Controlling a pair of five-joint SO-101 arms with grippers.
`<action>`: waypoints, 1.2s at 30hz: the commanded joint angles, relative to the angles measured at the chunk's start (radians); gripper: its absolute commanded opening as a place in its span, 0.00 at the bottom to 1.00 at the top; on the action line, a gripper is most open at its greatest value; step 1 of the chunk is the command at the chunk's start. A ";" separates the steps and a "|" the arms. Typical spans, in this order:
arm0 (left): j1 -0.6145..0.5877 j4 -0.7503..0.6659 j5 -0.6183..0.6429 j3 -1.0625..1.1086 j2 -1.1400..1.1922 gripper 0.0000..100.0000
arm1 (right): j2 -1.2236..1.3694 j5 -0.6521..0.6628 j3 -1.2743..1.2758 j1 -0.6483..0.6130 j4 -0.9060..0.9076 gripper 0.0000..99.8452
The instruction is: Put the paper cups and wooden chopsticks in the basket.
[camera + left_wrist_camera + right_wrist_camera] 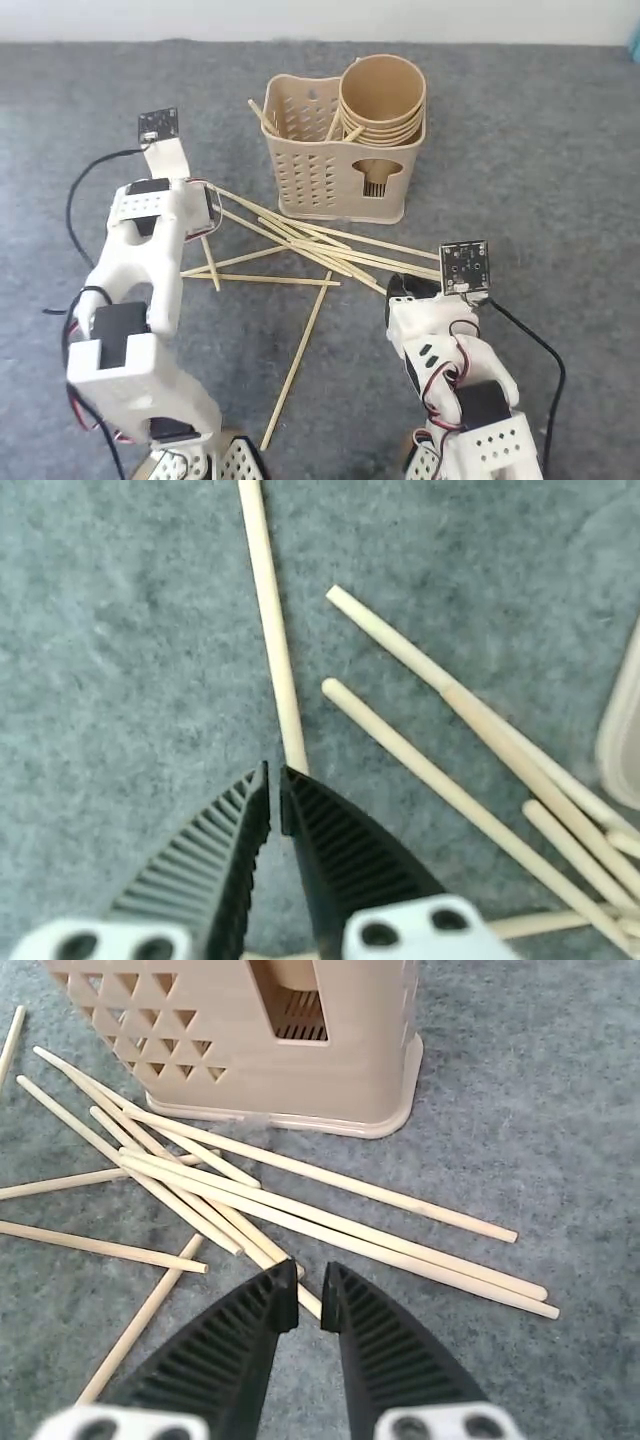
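Ends of some chopsticks [340, 255] under the left arm [150, 250]

Cups [382, 95] in basket [315, 175], chopsticks [299, 355] scattered beside

Surface: grey carpeted table [540, 150].
Standing on it: beige perforated basket [320, 180].
Lying on it: wooden chopsticks [300, 355], scattered loose before the basket.

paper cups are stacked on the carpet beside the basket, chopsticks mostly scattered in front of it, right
No: the high view shows the paper cups stacked inside the basket, not beside it. The chopsticks are mostly scattered on the carpet in front of it.
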 commanded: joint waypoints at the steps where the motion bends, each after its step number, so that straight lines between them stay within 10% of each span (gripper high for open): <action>1: 0.000 0.032 0.002 -0.047 -0.003 0.08 | -0.018 0.017 -0.011 0.013 0.007 0.05; 36: 0.014 0.207 0.092 -0.357 0.229 0.15 | -0.018 0.017 -0.011 0.013 0.008 0.05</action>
